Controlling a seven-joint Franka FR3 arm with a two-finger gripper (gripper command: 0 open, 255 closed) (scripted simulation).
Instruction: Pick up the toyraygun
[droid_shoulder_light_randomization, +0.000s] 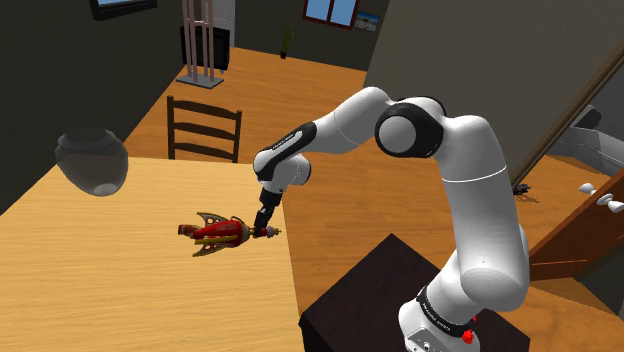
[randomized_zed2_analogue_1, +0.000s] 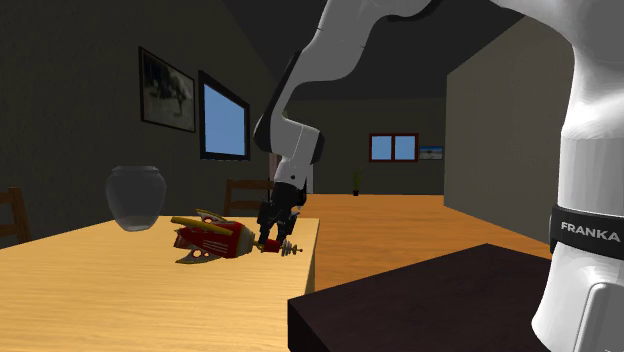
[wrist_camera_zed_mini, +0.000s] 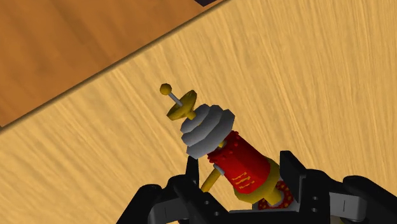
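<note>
**Black fingers (wrist_camera_zed_mini: 292, 167) straddle the toy raygun (wrist_camera_zed_mini: 210, 127), grip not yet made**

Closest to the wrist camera, we see the gripper (wrist_camera_zed_mini: 240, 167) spread, with one finger on each side of the raygun's red barrel. One finger sits just beside the barrel and the other seems to leave a small gap, so we judge the toy flanked, not clasped. Grey discs and a thin yellow antenna jut ahead of the fingers. The toy lies on the wooden table (wrist_camera_zed_mini: 331, 57), its tip near the edge where the floor (wrist_camera_zed_mini: 57, 38) begins.

In the shoulder view, the dark stand (droid_shoulder_light_randomization: 370, 290) sits nearest us. The arm (droid_shoulder_light_randomization: 470, 170) reaches over to set the gripper down at the raygun's end by the table's edge. The finned red body stretches toward that view's left. A grey vase (droid_shoulder_light_randomization: 92, 160) and a chair (droid_shoulder_light_randomization: 203, 128) stand well apart.

In the second exterior view we find the toy lying flat, with the gripper over its narrow end.

We see two risks. Uneven closing could shove the round barrel sideways toward the edge. A hold so far from the bulkier finned body could also let the toy droop or twist free on the lift.
</note>
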